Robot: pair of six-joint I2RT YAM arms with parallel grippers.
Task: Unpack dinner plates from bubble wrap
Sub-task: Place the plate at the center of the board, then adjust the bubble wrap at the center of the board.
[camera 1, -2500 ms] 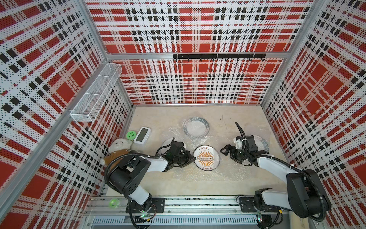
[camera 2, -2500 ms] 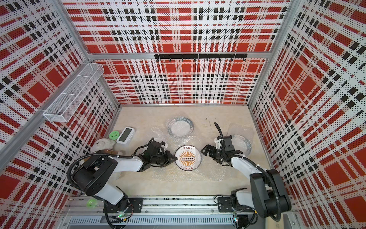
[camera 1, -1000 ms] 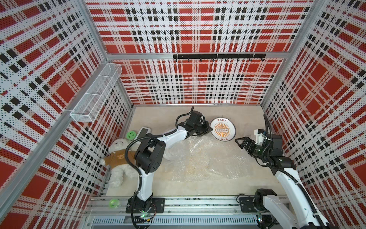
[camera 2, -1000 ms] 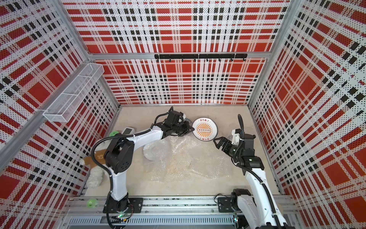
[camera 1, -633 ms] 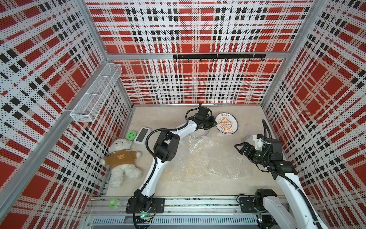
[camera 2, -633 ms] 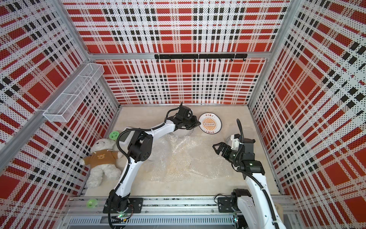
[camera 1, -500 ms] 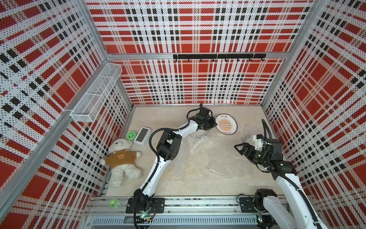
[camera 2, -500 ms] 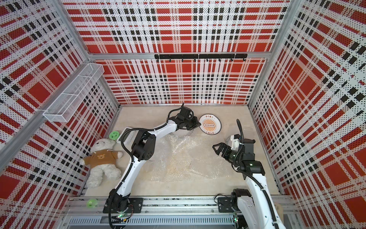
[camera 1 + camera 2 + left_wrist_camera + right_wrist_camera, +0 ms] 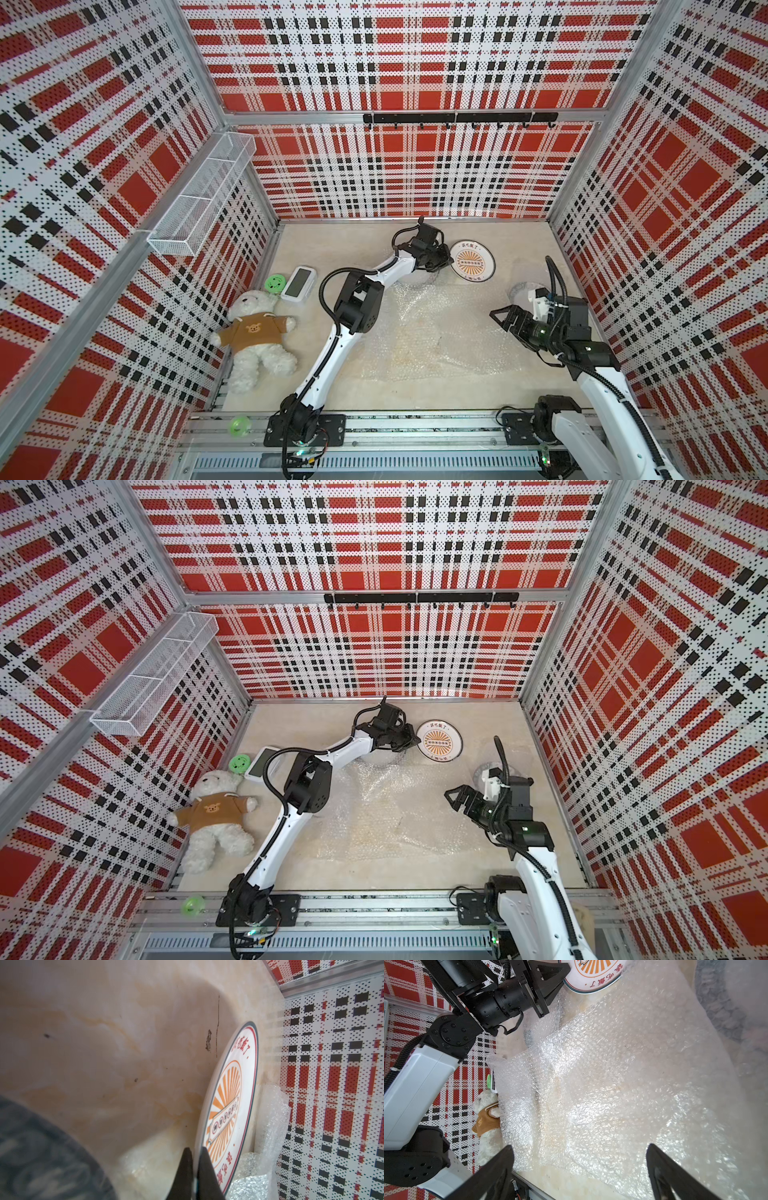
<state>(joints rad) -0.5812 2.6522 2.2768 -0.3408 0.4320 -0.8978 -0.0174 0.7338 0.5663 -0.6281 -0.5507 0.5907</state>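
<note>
A bare dinner plate [image 9: 473,262] [image 9: 439,741] with an orange sunburst centre sits low at the back of the table. My left gripper [image 9: 446,262] [image 9: 413,742] is shut on its near rim; in the left wrist view the gripper [image 9: 195,1151] pinches the plate [image 9: 232,1093] edge. Flat bubble wrap [image 9: 436,332] [image 9: 395,812] [image 9: 612,1084] covers the table's middle. A wrapped round plate [image 9: 523,289] lies at the right, partly hidden behind my right arm. Another wrapped one [image 9: 380,757] shows under the left arm. My right gripper [image 9: 503,318] [image 9: 455,798] [image 9: 579,1159] hangs open above the sheet's right edge.
A teddy bear [image 9: 257,332], a white device [image 9: 298,282] and a small green disc [image 9: 275,282] lie along the left wall. A wire basket [image 9: 203,195] hangs on that wall. A black hook rail [image 9: 457,118] crosses the back wall.
The left gripper carried the plate from the sheet's centre to the back and, in the last second, slightly right. The right gripper rose and moved a little right, staying open.
</note>
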